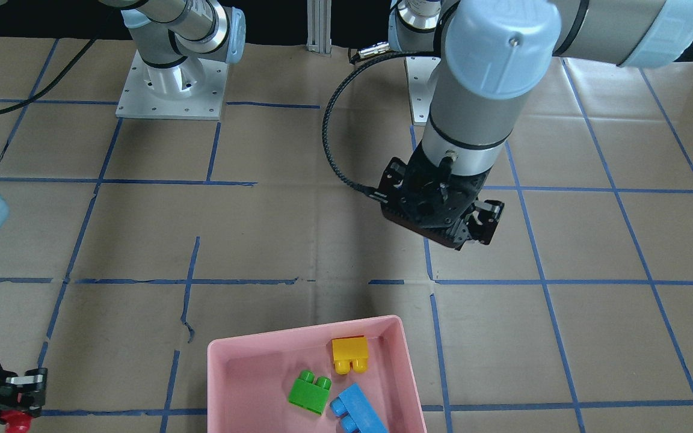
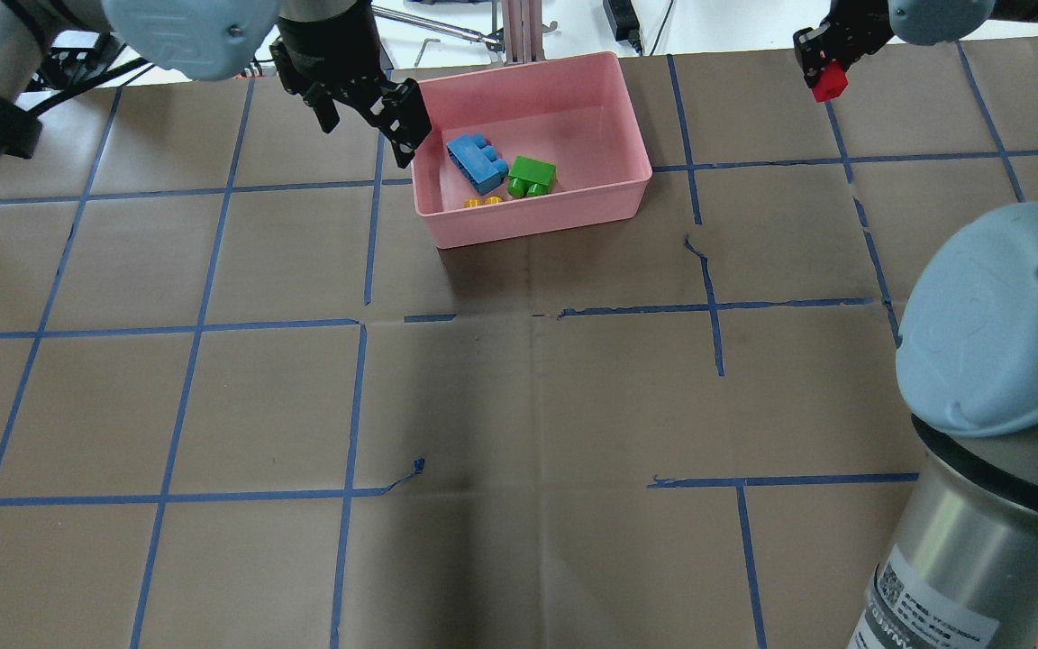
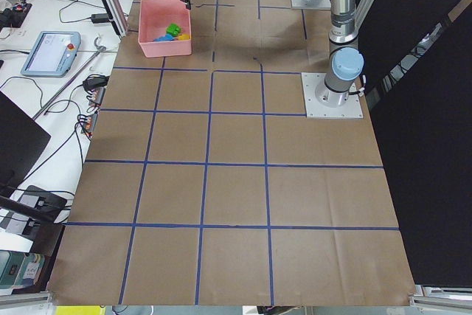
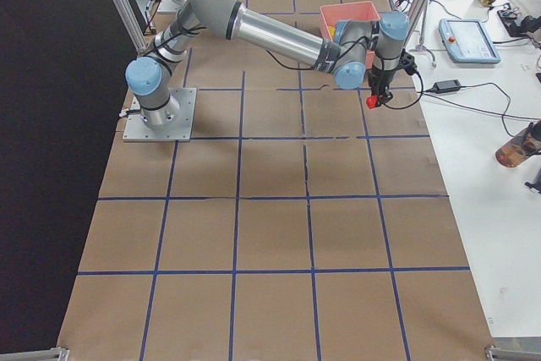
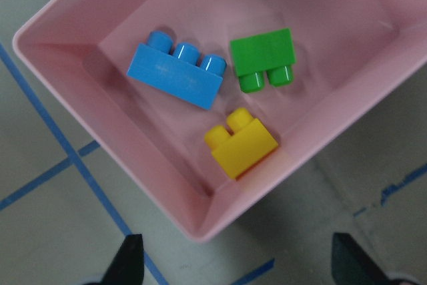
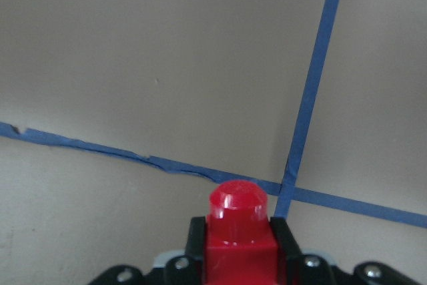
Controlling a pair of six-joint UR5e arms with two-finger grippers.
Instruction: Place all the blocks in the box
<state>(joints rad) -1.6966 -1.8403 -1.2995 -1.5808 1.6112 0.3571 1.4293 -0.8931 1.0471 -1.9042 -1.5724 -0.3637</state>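
3 bricks are lying inside the pink box (image 2: 537, 221), on its floor: the light-blue 3-stud brick (image 5: 177, 75) is lying on its side near one short wall of the box, the green 2-stud brick (image 5: 261, 51) is lying just beside it toward the middle of the box, and the yellow 2-stud brick (image 5: 243, 146) is lying near the box wall on the robot's side, apart from the other 2. the left gripper (image 5: 241, 261) is being held in the air at the box's end toward the robot's left, with nothing between its fingers; its jaws are being held wide apart, and the wrist view is looking down into the box past both fingertips. the red 1-stud brick (image 6: 237, 211) is being held outside the box, well apart from it on the robot's right side, and it is being gripped by the right gripper (image 2: 825, 77), whose fingers are being pressed against 2 opposite sides of the brick with the stud pointing outward. the brick is being carried above the paper-covered table (image 2: 519, 406), over a crossing of blue tape lines (image 6: 313, 91).
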